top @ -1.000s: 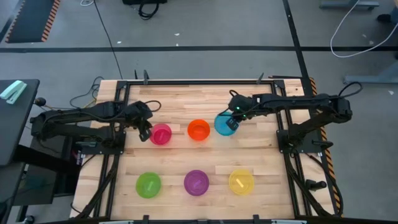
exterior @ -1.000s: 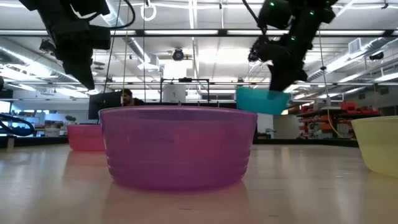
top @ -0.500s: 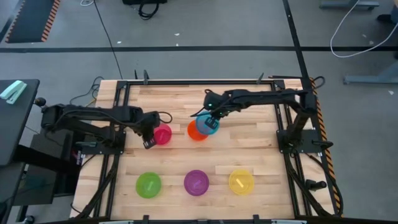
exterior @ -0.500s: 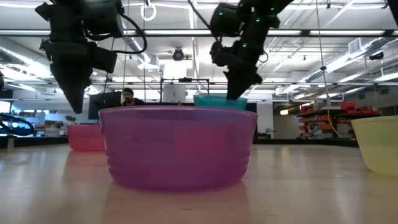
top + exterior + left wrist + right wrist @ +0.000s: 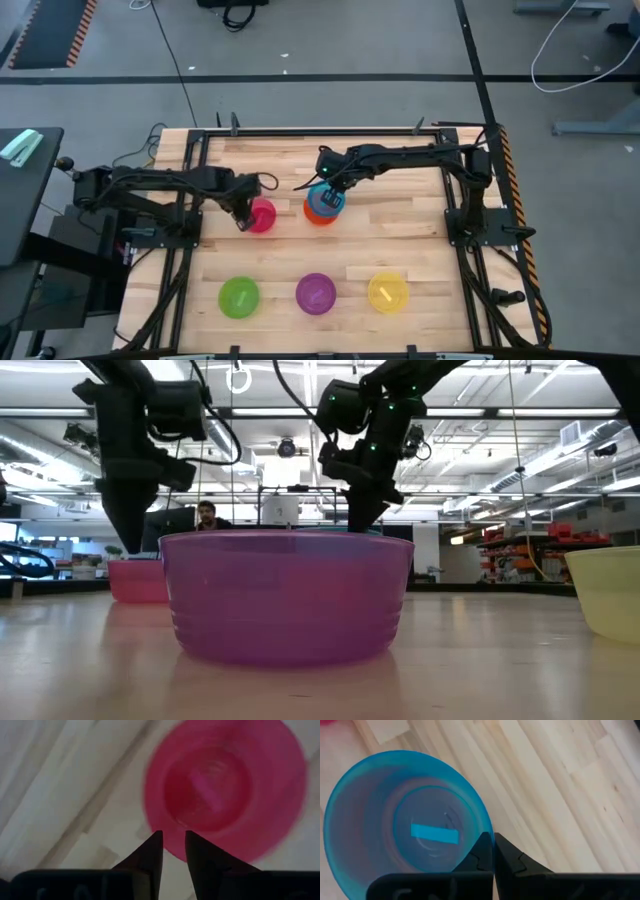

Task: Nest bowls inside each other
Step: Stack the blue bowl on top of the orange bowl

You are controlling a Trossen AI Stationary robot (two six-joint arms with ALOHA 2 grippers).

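My right gripper (image 5: 333, 192) is shut on the blue bowl (image 5: 324, 200), which sits over the orange bowl (image 5: 320, 216) at mid-table; only the orange bowl's near rim shows. My left gripper (image 5: 243, 216) stands at the left rim of the pink bowl (image 5: 262, 216). In the left wrist view its fingers (image 5: 174, 840) are a narrow gap apart over that rim (image 5: 172, 851); I cannot tell whether they touch it. The green bowl (image 5: 239, 297), purple bowl (image 5: 316, 292) and yellow bowl (image 5: 388, 292) stand upright in a row near the table's front edge. My right gripper pinches the blue bowl's rim (image 5: 488, 831), one finger inside the bowl and one outside. The fingers come from above, pointing down. The bowl is upright, low over the orange bowl; whether it rests in the orange bowl I cannot tell.
In the low view the purple bowl (image 5: 287, 595) stands close in front and hides the blue and orange bowls. Bare wooden table (image 5: 400, 240) lies between the two rows of bowls. A metal frame (image 5: 455, 215) runs along the table's edges.
My right gripper has carried the blue bowl toward the table's left edge and down, from beside the orange bowl to over it. My left gripper has moved down, to the pink bowl's left rim.
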